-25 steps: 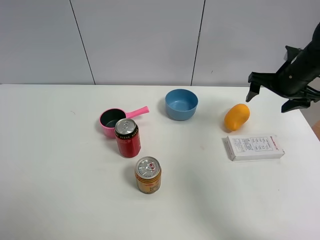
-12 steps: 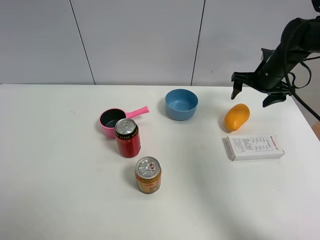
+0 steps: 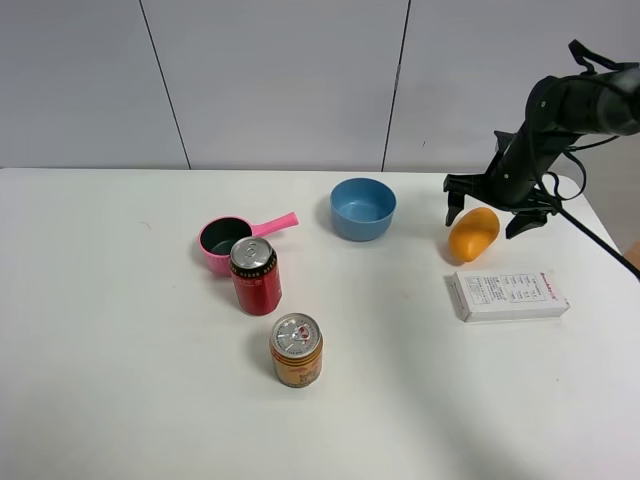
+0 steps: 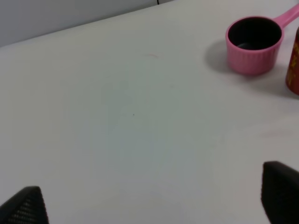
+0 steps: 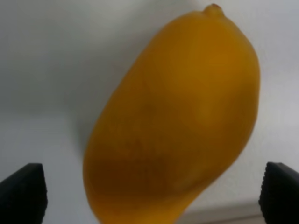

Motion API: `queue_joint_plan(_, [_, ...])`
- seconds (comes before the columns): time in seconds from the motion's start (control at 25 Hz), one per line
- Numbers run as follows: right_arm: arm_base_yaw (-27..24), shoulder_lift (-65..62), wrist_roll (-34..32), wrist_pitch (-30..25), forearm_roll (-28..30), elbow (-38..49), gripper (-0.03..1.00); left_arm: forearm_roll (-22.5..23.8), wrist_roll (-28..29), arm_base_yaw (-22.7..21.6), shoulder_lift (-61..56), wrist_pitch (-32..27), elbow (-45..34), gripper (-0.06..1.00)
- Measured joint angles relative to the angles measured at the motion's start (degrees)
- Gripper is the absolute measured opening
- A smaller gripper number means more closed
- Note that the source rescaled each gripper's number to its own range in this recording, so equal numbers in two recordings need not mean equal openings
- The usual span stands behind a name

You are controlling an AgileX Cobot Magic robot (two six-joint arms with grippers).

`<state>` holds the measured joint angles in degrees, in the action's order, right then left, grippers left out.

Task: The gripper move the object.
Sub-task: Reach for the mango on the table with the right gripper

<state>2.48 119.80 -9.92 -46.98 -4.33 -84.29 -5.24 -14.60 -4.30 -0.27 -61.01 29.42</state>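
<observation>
The orange-yellow mango-shaped object (image 3: pixel 473 234) lies on the white table at the right, between the blue bowl and the white box. My right gripper (image 3: pixel 488 215) hangs over it, open, one finger on each side of its far end. In the right wrist view the object (image 5: pixel 174 121) fills the frame between the two black fingertips (image 5: pixel 23 192); no contact shows. My left gripper (image 4: pixel 154 205) is open over bare table; only its fingertips show, and it is out of the exterior high view.
A white box (image 3: pixel 508 294) lies just in front of the object. A blue bowl (image 3: pixel 363 209) stands to its left. A pink pot (image 3: pixel 226 240), a red can (image 3: pixel 256 275) and a gold-orange can (image 3: pixel 296 349) stand left of centre.
My right gripper has swung in from the right edge, leftward and down, and now straddles the object. The object and the other things have not moved.
</observation>
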Motion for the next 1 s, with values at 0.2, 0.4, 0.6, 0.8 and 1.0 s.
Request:
queue_joint_plan(0.2, [0.1,2.7,0.9,1.9,0.1,-0.2,0.6,0.0,0.0,0.0,0.0,0.0,0.0,1.0])
queue_joint_plan(0.4, [0.1,3.9,1.5,3.5,0.1,-0.4,0.58,0.0,0.0,0.0,0.0,0.0,0.0,1.0])
queue_joint_plan(0.6, [0.1,3.9,1.5,4.7,1.2,-0.5,0.43,0.0,0.0,0.0,0.0,0.0,0.0,1.0])
queue_joint_plan(0.8, [0.1,3.9,1.5,4.8,1.6,-0.5,0.03,0.0,0.0,0.0,0.0,0.0,0.0,1.0])
queue_joint_plan(1.0, [0.1,3.9,1.5,4.2,1.6,-0.6,0.03,0.0,0.0,0.0,0.0,0.0,0.0,1.0])
